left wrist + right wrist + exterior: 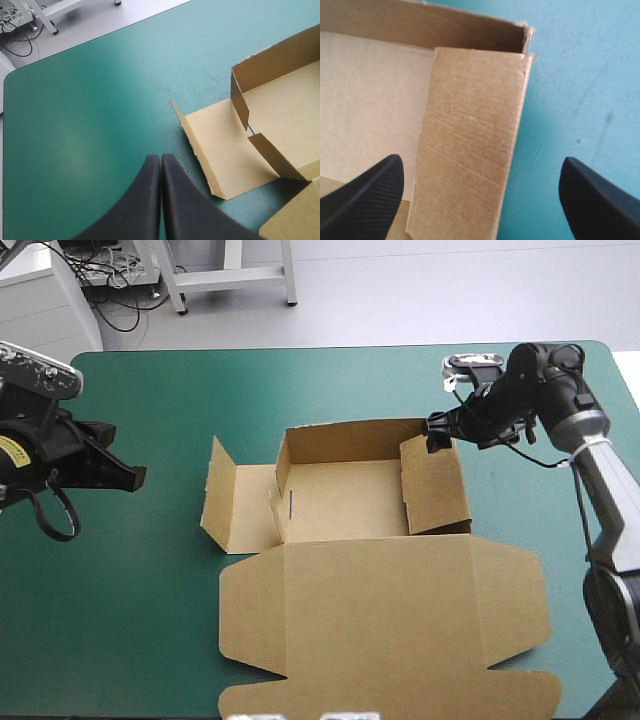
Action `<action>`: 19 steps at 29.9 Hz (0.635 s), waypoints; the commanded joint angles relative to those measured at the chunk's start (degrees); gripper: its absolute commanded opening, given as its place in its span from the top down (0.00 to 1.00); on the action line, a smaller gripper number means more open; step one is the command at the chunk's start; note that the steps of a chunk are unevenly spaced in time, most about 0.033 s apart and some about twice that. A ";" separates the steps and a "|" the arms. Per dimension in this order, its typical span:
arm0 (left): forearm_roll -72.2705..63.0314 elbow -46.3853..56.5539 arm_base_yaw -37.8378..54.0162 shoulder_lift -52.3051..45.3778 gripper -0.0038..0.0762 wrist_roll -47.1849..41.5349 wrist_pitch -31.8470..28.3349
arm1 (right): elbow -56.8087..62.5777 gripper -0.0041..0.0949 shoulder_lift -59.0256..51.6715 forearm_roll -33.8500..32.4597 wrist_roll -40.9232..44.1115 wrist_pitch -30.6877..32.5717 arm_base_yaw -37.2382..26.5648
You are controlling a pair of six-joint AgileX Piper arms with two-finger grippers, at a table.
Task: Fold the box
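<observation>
The brown box (340,502) sits at the middle of the teal-green cover (130,620), half built. Its far wall (350,438) stands upright, and the right-hand wall (437,485) is raised, leaning in over the floor of the tray. The left-hand wall panel (245,505) lies flat on the cover, with only its outer flap (218,490) tipped up. The broad lid (380,615) is spread flat toward the near edge.

By my reckoning the job is about halfway. Two walls are up, the left one is yet to be lifted and tucked, and the right one does not look locked down. I take that right wall to be the step in hand.

My right gripper (480,162) hangs over the far right corner of the box. Its black fingers are wide apart, one to either side of the right-hand wall's top, and hold nothing. My left gripper (135,478) hovers well clear to the left of the box, above bare cover. Its fingers are pressed together in a point, empty.
</observation>
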 commanded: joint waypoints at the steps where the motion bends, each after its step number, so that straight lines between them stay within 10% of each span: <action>1: 0.10 -1.08 -0.08 -0.61 0.97 -0.23 2.14 | -3.42 0.16 -7.37 0.46 -0.55 0.80 -0.09; 19: 0.10 -1.08 -0.08 -0.61 0.97 0.83 2.14 | -3.83 0.16 -15.42 -0.42 -0.61 0.80 0.10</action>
